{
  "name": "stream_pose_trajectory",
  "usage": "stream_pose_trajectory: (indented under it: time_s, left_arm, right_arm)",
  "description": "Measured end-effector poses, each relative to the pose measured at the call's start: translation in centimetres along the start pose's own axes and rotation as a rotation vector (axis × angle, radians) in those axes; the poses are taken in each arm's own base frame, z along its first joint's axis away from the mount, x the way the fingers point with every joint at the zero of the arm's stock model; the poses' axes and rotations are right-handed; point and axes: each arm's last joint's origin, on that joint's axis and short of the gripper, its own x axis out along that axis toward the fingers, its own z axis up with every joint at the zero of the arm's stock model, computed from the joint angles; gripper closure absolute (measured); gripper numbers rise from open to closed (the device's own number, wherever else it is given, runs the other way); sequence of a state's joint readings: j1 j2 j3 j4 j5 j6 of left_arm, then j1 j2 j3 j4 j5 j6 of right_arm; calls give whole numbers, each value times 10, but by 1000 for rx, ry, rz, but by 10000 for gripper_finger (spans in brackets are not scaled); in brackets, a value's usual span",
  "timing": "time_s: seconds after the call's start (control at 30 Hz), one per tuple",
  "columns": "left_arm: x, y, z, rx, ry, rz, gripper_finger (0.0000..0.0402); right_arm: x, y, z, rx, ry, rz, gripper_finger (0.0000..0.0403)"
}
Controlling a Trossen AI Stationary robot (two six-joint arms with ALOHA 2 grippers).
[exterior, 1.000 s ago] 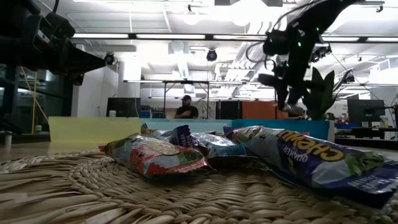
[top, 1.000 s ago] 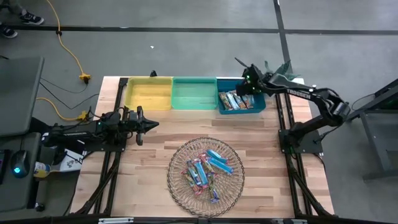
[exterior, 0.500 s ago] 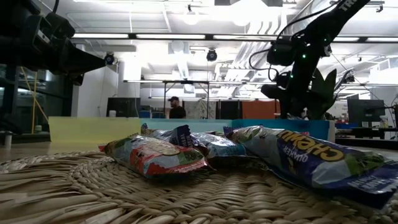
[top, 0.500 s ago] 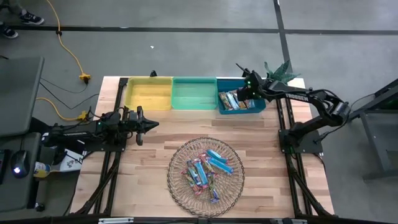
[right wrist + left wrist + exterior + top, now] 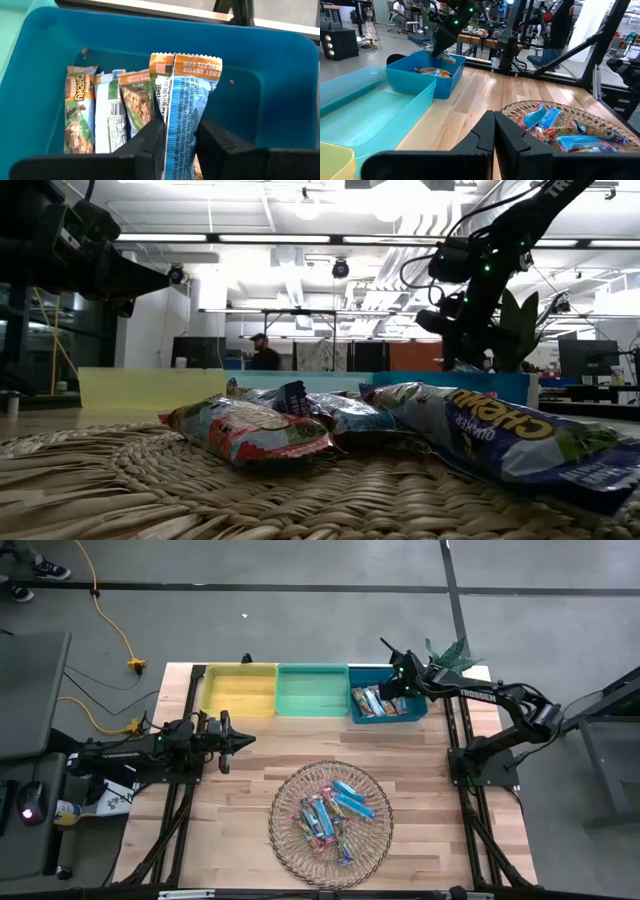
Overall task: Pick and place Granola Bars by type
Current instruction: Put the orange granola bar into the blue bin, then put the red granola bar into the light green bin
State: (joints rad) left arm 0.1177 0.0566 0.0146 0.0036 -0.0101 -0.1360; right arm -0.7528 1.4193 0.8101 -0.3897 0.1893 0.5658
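I'm keeping the left gripper (image 5: 246, 739) pressed together, idling well left of the blue bin (image 5: 419, 711). Over that bin, my right gripper (image 5: 178, 131) is pinching a peanut butter granola bar (image 5: 184, 107), probably just above the bars inside; releasing comes next.

The right end effector (image 5: 179, 137) grips a granola bar (image 5: 184, 115) between its two dark fingers (image 5: 147, 145). The bar's wrapper is light blue with an orange top edge. The bar is held nearly level over the blue bin (image 5: 270, 90). Several tan-orange granola bars (image 5: 80, 115) lie side by side on the bin floor.
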Motion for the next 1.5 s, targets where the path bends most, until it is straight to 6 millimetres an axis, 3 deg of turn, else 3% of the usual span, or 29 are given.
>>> stream_pose_trajectory:
  time_s: [0.37, 0.73, 1.1, 1.27, 1.5]
  left_arm:
    - [0, 0, 0, 0, 0, 0, 401]
    - [0, 0, 0, 0, 0, 0, 401]
    - [0, 0, 0, 0, 0, 0, 401]
    - [0, 0, 0, 0, 0, 0, 401]
    - [0, 0, 0, 0, 0, 0, 401]
  right_arm:
    - [0, 2, 0, -49, 25, 53, 320]
    - [0, 3, 0, -48, 24, 69, 249]
    - [-6, 22, 20, -46, -106, 408, 239]
    - [-23, 36, 32, -77, -236, 619, 239]
    - [-68, 54, 40, -144, -473, 829, 239]
